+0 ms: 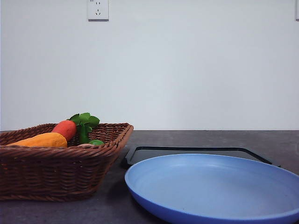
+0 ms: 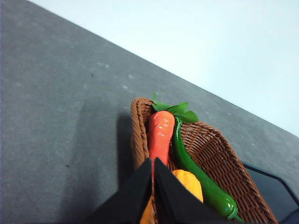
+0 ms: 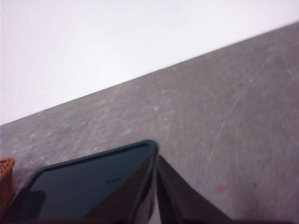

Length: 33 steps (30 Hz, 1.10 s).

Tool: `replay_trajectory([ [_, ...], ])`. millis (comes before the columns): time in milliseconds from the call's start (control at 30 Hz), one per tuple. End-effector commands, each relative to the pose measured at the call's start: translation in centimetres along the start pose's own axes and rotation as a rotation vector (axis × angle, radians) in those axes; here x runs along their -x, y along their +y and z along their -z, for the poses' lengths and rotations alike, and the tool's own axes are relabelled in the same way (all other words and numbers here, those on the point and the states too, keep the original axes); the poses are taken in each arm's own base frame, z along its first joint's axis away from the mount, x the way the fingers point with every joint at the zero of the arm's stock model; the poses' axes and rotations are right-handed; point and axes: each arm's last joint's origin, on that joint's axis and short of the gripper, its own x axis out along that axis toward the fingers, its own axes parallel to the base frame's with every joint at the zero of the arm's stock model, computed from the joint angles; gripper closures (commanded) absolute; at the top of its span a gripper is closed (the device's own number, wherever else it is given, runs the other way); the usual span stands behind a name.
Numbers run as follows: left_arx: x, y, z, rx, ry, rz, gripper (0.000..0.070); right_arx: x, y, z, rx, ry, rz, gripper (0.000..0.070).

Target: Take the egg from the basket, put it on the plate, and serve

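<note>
- Plate (image 1: 215, 186): I see it on the table's near right, before the black tray (image 1: 196, 151).
- Basket (image 1: 56, 163): at left, holding carrot (image 2: 161, 133), yellow vegetable (image 1: 39, 140) and green pepper (image 2: 198, 179); I cannot make out the egg.
- Left gripper (image 2: 153, 186): above the basket, fingers pressed together, empty.
- Right gripper (image 3: 155, 186): over the tray's edge, fingers together, empty.

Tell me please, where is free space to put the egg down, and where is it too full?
The plate is bare across its whole inside, so that is the widest free patch. The black tray behind it is bare too. The basket is crowded: the red-orange vegetable, the yellow-orange one and the long green one lie close together.
</note>
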Motion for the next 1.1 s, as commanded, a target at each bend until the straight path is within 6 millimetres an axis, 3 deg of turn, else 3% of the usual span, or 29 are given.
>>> replay_trajectory([
  [0,0.0,-0.1,-0.2,0.023,0.0,0.005,0.07,0.2,0.3,-0.7,-0.06,-0.007,-0.002,0.07],
  [333,-0.5,-2.0,-3.8,0.027,0.063,-0.005,0.07,0.8,2.1,-4.5,-0.039,0.092,0.046,0.07],
  [700,-4.5,-3.7,-7.2,-0.001,0.332,0.156,0.07,-1.9,3.8,-8.8,0.093,0.325,0.062,0.07],
  [867,-6.8,-4.7,-7.7,-0.005,0.495,0.219,0.07,-3.6,3.9,-9.0,0.052,0.509,0.013,0.07],
  [1067,-8.8,-6.6,-7.1,-0.07,0.713,0.267,0.07,-5.4,3.3,-7.2,-0.05,0.748,-0.073,0.07],
])
